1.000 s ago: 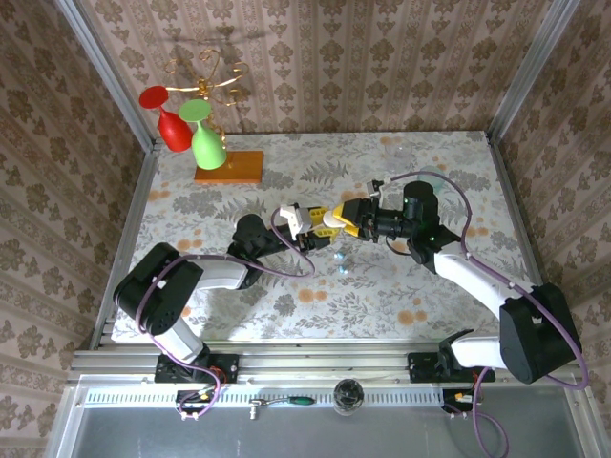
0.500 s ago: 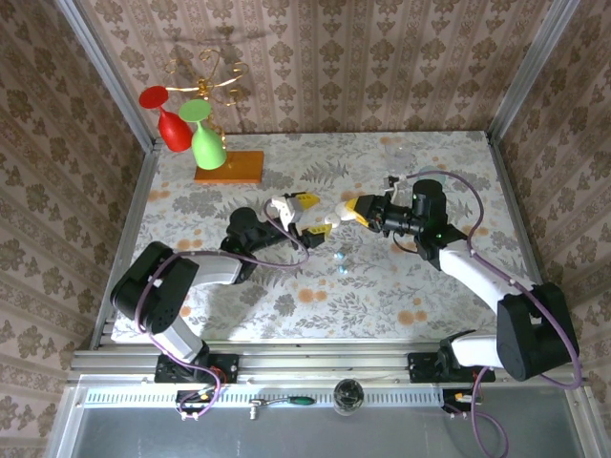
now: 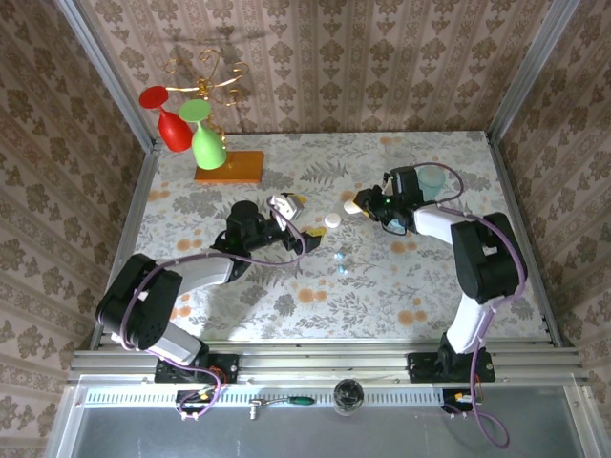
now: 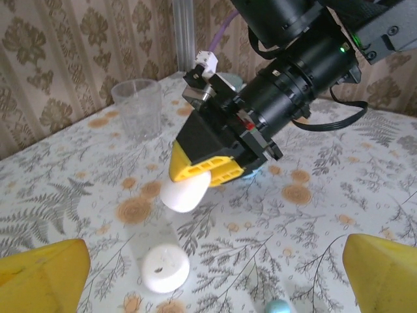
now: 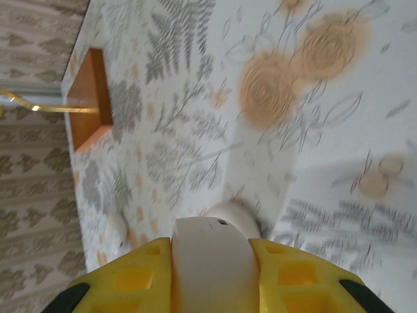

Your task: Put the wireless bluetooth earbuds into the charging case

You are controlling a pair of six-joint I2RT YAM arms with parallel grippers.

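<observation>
**Top external view.** The left gripper [image 3: 304, 216] is sitting near the middle of the floral table [image 3: 239, 305] with its jaws spread wide and nothing between them. The right gripper [image 3: 358, 203] is facing it from the right, well apart, and is clamping a white pebble-shaped item [image 3: 350, 204]. A white puck [image 3: 331, 220] is lying on the table between the two grippers. The wireless earbuds [image 3: 336, 255], two tiny pale glinting pieces, are lying just beside each other, nearer the arm bases than the puck and apart from both grippers. A teal cup [image 3: 431, 178] is standing beside the right wrist.

**Left wrist view.** The left gripper's yellow fingertips [image 4: 45, 277] are showing at both lower corners, far apart. The right gripper [image 4: 195, 173] is hovering above the table, gripping the white pebble-shaped item [image 4: 184, 194]. The puck [image 4: 165, 267] is lying below it, not touching. A light-blue rounded piece [image 4: 279, 306] is being cut off by the bottom edge; whether it is an earbud or the charging case cannot be told. A clear cup [image 4: 137, 107] is standing upright behind.

**Right wrist view.** The yellow fingers [image 5: 130, 280] are pressing on both sides of the white pebble-shaped item [image 5: 212, 261]. The puck [image 5: 234, 218] is lying blurred just beyond it.
</observation>
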